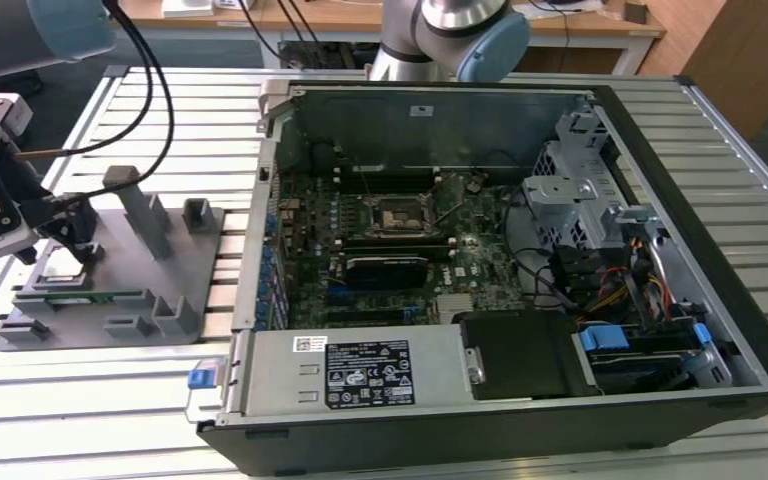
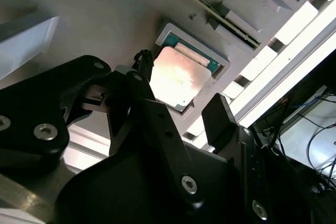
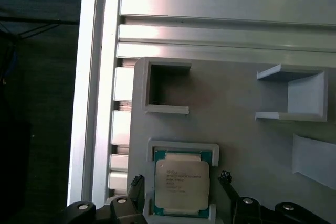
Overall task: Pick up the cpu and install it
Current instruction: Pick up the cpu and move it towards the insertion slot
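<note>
End effector [image 3: 181, 180]: fingers spread, one fingertip [image 3: 137, 182] on each side of the cpu [image 3: 181, 186], neither visibly touching it. The cpu lies directly between them, flat, metal top upward, seated in a shallow framed recess near one edge of the grey fixture [image 3: 236, 145]. The fixture stands by the slatted surface's [image 1: 91, 400] edge on the exterior view's left. Judged light, rigid and smooth-topped, with a fragile underside; the hold belongs squarely on two opposite side edges, with modest force. The open computer case [image 1: 491, 250] stands beside the fixture.
</note>
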You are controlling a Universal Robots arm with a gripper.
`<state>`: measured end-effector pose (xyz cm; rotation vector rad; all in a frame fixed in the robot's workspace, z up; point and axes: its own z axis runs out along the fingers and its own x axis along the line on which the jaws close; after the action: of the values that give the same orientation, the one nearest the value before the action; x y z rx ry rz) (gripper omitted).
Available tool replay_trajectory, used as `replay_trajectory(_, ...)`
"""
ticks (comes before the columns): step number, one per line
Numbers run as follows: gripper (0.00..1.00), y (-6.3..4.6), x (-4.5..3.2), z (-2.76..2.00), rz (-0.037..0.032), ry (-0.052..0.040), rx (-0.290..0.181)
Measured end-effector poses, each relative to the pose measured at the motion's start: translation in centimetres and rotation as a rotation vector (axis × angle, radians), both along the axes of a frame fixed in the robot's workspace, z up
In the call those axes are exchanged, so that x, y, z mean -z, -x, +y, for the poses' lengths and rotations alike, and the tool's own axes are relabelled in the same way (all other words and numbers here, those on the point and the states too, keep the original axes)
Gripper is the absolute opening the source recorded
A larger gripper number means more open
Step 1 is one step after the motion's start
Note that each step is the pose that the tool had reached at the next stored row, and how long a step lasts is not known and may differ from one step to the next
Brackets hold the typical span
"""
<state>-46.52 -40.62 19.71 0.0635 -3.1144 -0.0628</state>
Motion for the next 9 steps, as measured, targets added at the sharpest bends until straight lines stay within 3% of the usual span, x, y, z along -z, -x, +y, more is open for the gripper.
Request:
replay_trajectory(4,0.64,0.04,0.38,0.01,-0.0077,0.0091,0.0)
replay_trajectory(9,0.64,0.05,0.59,0.1,-0.0082,0.013,0.0)
